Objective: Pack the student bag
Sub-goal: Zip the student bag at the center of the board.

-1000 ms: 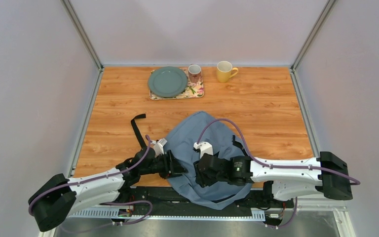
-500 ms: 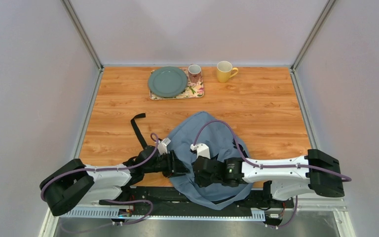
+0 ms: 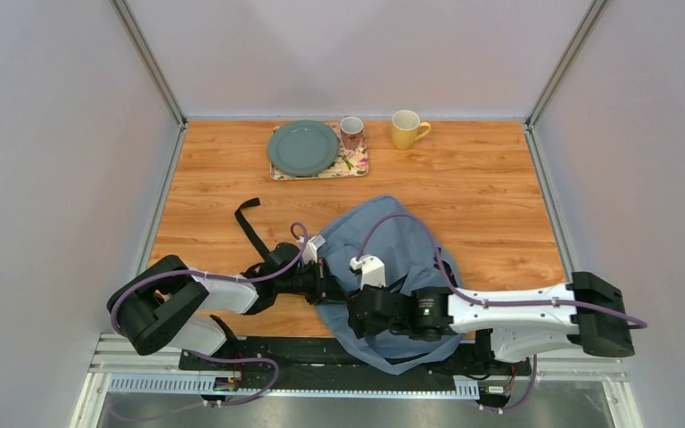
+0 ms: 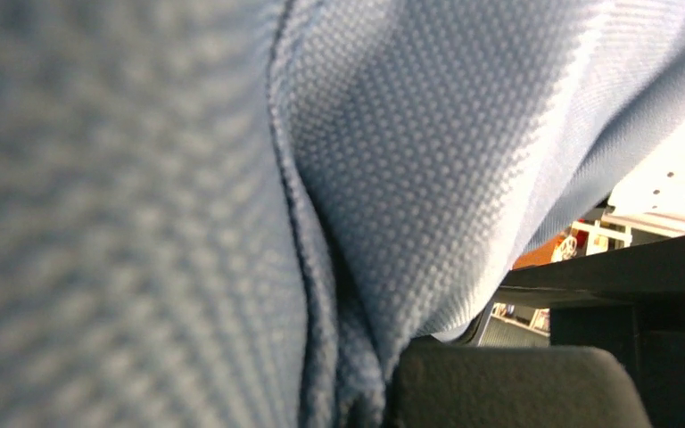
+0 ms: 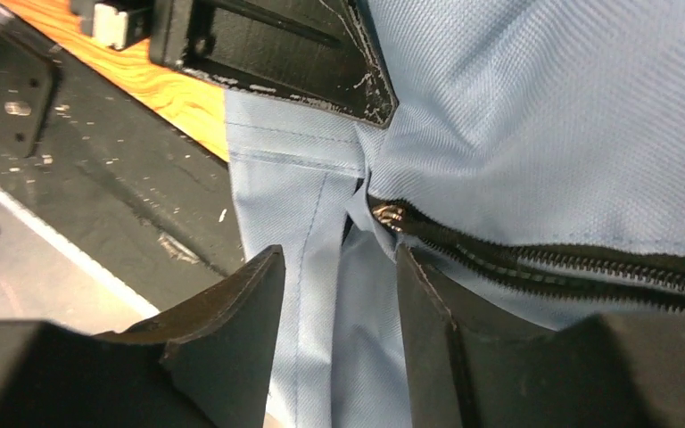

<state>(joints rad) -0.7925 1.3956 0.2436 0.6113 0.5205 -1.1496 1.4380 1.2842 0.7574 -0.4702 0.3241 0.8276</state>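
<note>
The student bag [image 3: 401, 259], soft grey-blue fabric, lies near the table's front edge between both arms. One black strap [image 3: 248, 227] trails to its left. My left gripper [image 3: 328, 287] is at the bag's left edge and shut on a fold of its fabric. That weave fills the left wrist view [image 4: 428, 178], pinched against one dark finger [image 4: 508, 388]. My right gripper [image 3: 357, 314] is low over the bag's near left part. In its wrist view the right gripper [image 5: 339, 276] is open, a fabric flap [image 5: 357, 339] lying between the fingers beside the black zipper [image 5: 544, 260].
At the back stand a green plate [image 3: 303, 147] and a small patterned cup [image 3: 351, 132] on a floral tray [image 3: 357, 166], with a yellow mug [image 3: 405, 128] to their right. Grey walls enclose the wooden table [image 3: 499, 205]. The black mounting rail [image 3: 268, 357] runs along the near edge.
My left arm reached further right and its jaws shut on the bag's left edge. The bag's top shifted slightly toward the back. My right gripper's jaws opened wider.
</note>
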